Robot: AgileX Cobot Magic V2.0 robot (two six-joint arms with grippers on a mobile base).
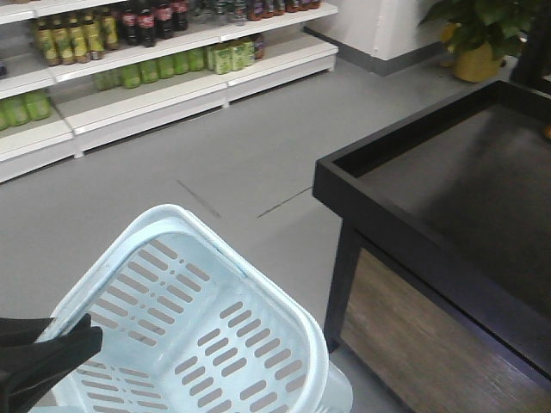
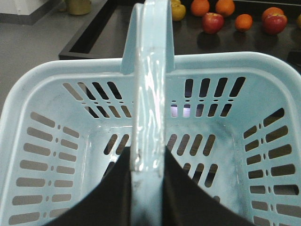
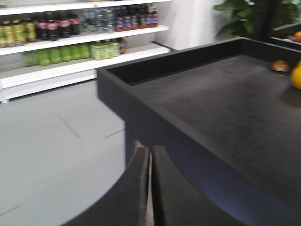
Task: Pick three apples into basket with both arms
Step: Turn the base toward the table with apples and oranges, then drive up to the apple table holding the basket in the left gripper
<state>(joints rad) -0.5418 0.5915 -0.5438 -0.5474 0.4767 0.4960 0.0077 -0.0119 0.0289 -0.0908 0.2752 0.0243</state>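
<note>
**A:** Where are the apples?

**B:** Two deep red apples with yellow-green patches show, one (image 2: 212,22) and another (image 2: 274,22). Both lie on the flat top of the black rimmed display table (image 2: 188,40), with round oranges (image 2: 225,6) close around them. I cannot make out a third apple.

**A:** And the basket?

**B:** The light blue slotted plastic basket (image 1: 168,213) is just off the table's near edge, on the side away from the fruit. Its pale blue loop handle (image 2: 150,84) is raised over the middle.

**A:** The grippers?

**B:** The black left gripper (image 2: 148,162) is clamped on that handle, one finger (image 2: 113,197) pressing on each side. The black right gripper (image 3: 150,183) has its two fingers drawn almost together with only a hairline slit between them and nothing in it. It hangs just outside the table's outer wall, near the corner.

**A:** What is around the table?

**B:** Bare grey floor (image 1: 215,155) runs away from it. Well apart across that floor stand white store shelves of bottled drinks (image 1: 129,52). A green plant in a yellow pot (image 1: 478,43) stands past the table's far corner.
</note>
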